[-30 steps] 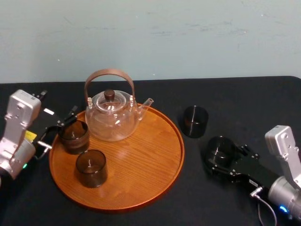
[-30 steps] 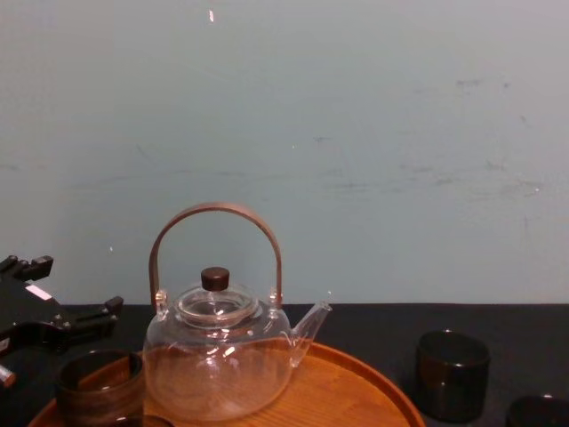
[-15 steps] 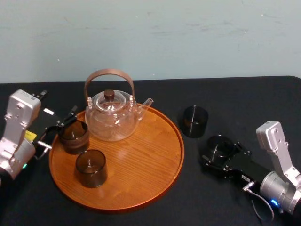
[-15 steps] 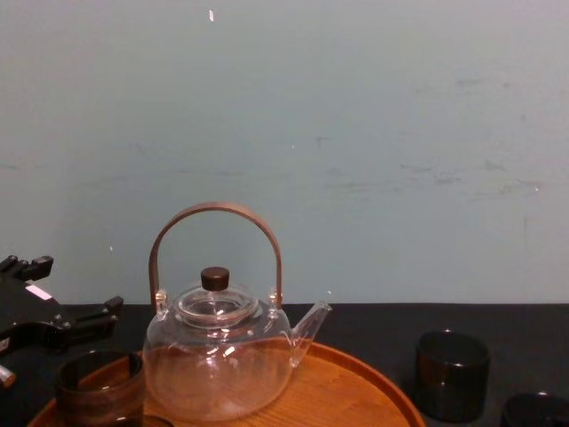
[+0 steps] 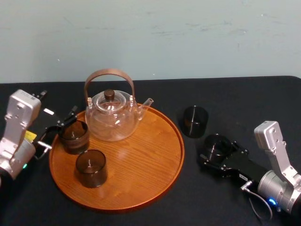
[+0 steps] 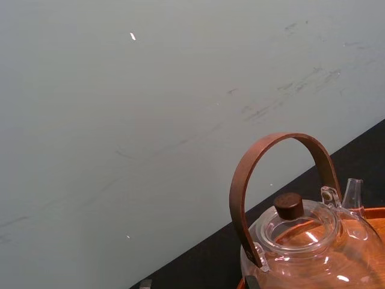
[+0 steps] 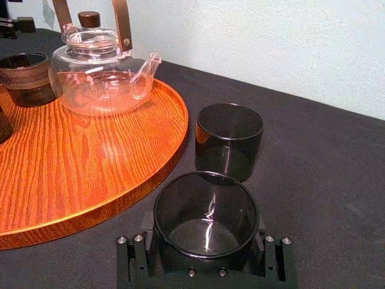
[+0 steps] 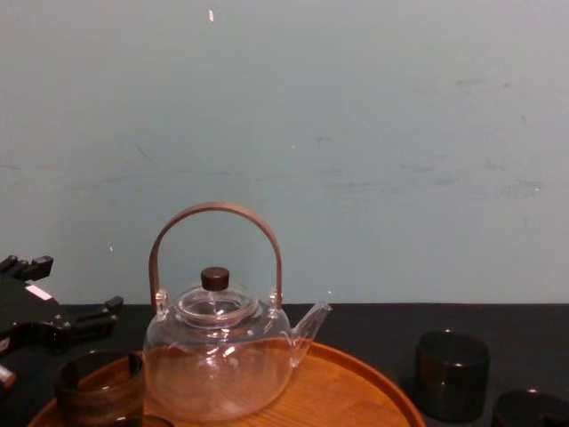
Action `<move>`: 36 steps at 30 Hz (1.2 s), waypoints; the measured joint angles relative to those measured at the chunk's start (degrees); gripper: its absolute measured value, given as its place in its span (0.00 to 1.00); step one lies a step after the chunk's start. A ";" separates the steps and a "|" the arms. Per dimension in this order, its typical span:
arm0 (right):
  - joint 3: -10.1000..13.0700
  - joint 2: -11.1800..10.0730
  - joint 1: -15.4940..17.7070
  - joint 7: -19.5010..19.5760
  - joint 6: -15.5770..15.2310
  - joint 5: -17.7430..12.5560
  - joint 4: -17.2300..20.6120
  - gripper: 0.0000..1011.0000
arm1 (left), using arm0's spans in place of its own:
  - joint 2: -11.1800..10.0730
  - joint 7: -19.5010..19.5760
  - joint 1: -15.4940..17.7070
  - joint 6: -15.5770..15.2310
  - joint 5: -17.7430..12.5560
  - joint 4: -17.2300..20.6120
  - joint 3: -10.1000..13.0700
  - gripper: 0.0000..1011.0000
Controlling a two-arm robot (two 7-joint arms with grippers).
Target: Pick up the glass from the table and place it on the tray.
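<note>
We see a clear glass teapot (image 6: 313, 256) with an arched brown handle (image 6: 252, 168), a dark knob (image 6: 289, 206) on its lid (image 6: 296, 233) and a short spout (image 6: 353, 194). A sliver of the orange tray (image 6: 374, 212) shows beside it. Behind lie the black table (image 6: 204, 265) and a pale, scuffed wall (image 6: 150, 108).

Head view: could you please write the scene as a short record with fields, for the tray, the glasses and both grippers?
tray: round wooden, on the black table
teapot: clear glass, at the tray's far side
rear glass, front glass: both on the tray's left part
free glass: on the table, right of the tray
target glass: right of the tray, not on it
right gripper: open around target glass
left gripper: open, at the tray's left edge by the rear glass
</note>
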State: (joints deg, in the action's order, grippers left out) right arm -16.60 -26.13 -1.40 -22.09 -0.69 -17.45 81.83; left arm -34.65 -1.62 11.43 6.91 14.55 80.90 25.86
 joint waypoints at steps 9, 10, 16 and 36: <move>0.03 -0.07 0.09 0.11 -0.09 -0.03 0.14 0.90 | 0.00 0.00 0.00 0.00 0.00 0.00 0.00 0.99; 0.03 -0.08 0.10 0.12 -0.09 -0.03 0.15 0.89 | 0.00 0.00 0.00 0.00 0.00 0.00 0.00 0.99; 0.03 -0.10 0.13 0.18 -0.13 -0.07 0.19 0.90 | 0.00 0.00 0.00 0.00 0.00 0.00 0.00 0.99; 0.55 -1.01 1.20 -1.97 -0.09 -1.16 3.04 0.90 | 0.00 0.00 0.00 0.00 0.00 0.00 0.00 0.99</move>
State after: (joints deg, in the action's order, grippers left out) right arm -16.05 -27.14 -0.20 -24.06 -0.78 -18.61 84.87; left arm -34.65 -1.62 11.43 6.91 14.55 80.90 25.86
